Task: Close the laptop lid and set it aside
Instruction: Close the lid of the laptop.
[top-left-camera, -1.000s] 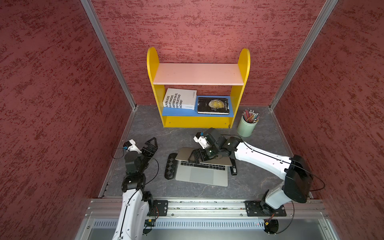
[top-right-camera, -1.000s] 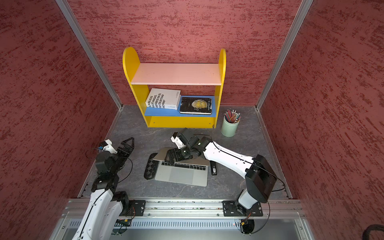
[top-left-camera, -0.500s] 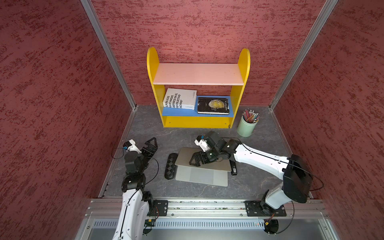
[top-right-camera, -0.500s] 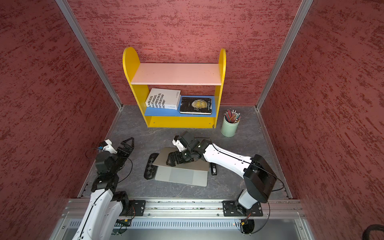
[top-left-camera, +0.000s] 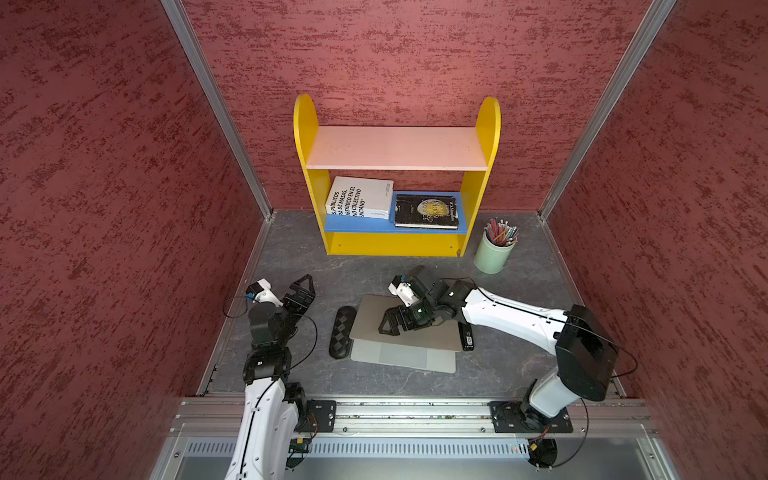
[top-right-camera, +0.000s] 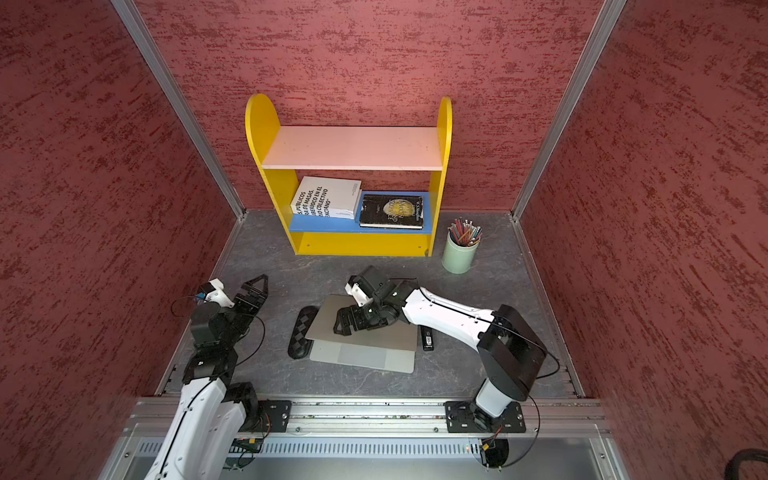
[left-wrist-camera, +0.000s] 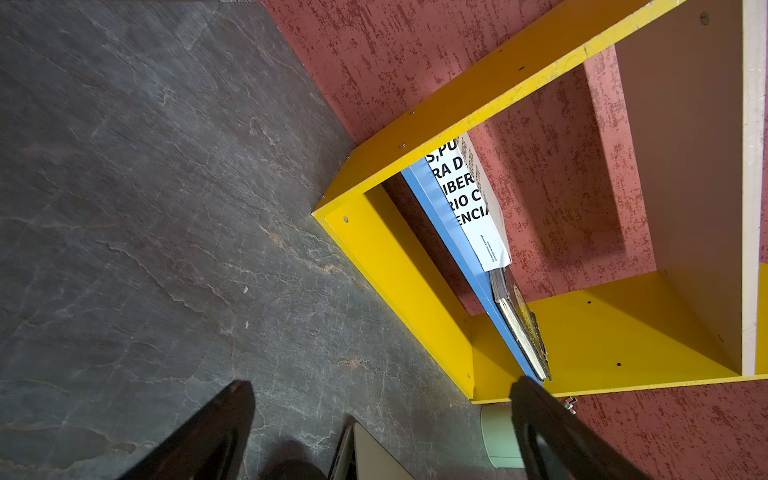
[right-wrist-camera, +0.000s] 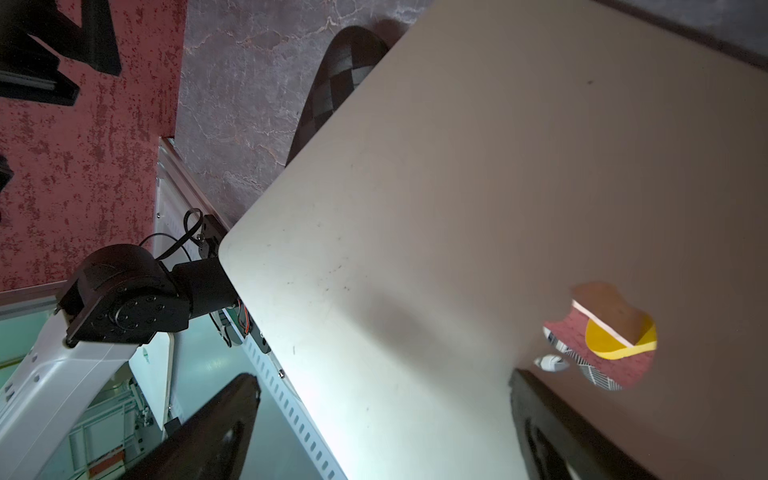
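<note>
Rail (top-left-camera: 415, 409) at the near edge carries both arm bases, well forward of the yellow shelf (top-left-camera: 395, 245). The left gripper (top-left-camera: 305, 291) hangs over the bare grey tabletop (top-left-camera: 353, 278), forward of the shelf's left post, jaws spread wide and empty. The laptop (top-left-camera: 407, 359) lies flat on the tabletop, forward of the shelf's middle and apart from it. The laptop lid (top-left-camera: 365, 318) is down at a shallow angle. The trackpad strip shows past its front edge, so it is not fully shut. The right gripper (top-left-camera: 390, 324) sits over the lid's outer face, jaws spread wide and grasping nothing. Contact with the metal cannot be confirmed. A black checkered case (top-left-camera: 343, 332) and a small black stick (top-left-camera: 467, 336) flank the laptop, equally forward of the shelf. A green cup (top-left-camera: 492, 257) of pencils stands just beside the shelf's right foot. A white book (top-left-camera: 361, 203) and a black book (top-left-camera: 426, 212) lie on the shelf's blue lower board.
</note>
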